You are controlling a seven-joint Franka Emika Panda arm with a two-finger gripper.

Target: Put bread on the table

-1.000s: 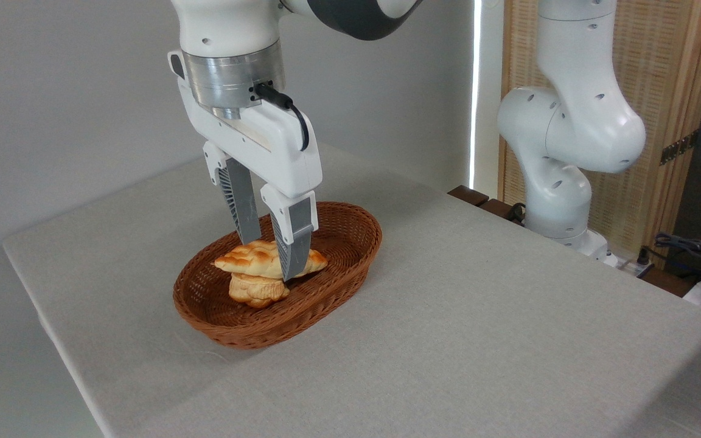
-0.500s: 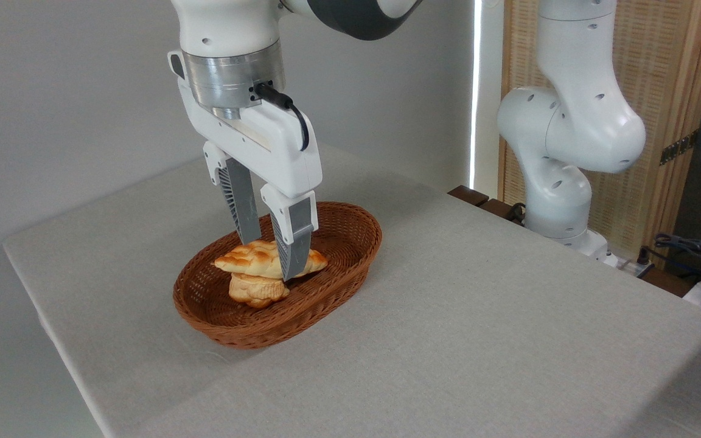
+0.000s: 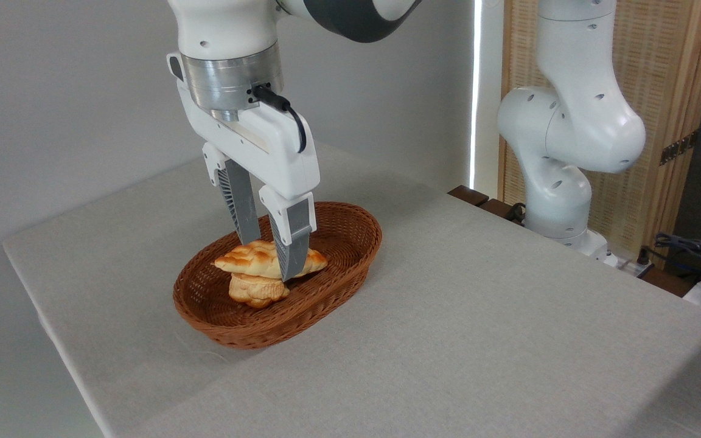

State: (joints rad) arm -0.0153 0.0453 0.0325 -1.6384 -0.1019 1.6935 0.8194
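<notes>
Two baked pieces sit stacked in the wicker basket (image 3: 326, 286): the braided loaf (image 3: 253, 260) lies across a paler ruffled bun (image 3: 255, 291), and the gripper (image 3: 268, 258) hovers open above the loaf, its two fingers not yet down around it. The loaf is not yet clear of the basket; whether it touches the bun beneath cannot be told from this angle.

Several things could spoil the lift. The hold could sit off toward one end of a long loaf, so the free end may droop and pivot between the fingers — or slip out altogether. If the bun clings to the underside, it could ride up and tumble over the rim. The basket looks light, and a finger catching its wall on the way out could drag it along.

As for the surface, the table (image 3: 509, 340) wears a plain light grey cloth with plenty of bare room right of the basket and in front of it. Behind stand a grey wall and a slatted wooden screen (image 3: 661, 91), beside which a second white arm (image 3: 563, 201) rises — cables (image 3: 691, 249) trail at the far right.
</notes>
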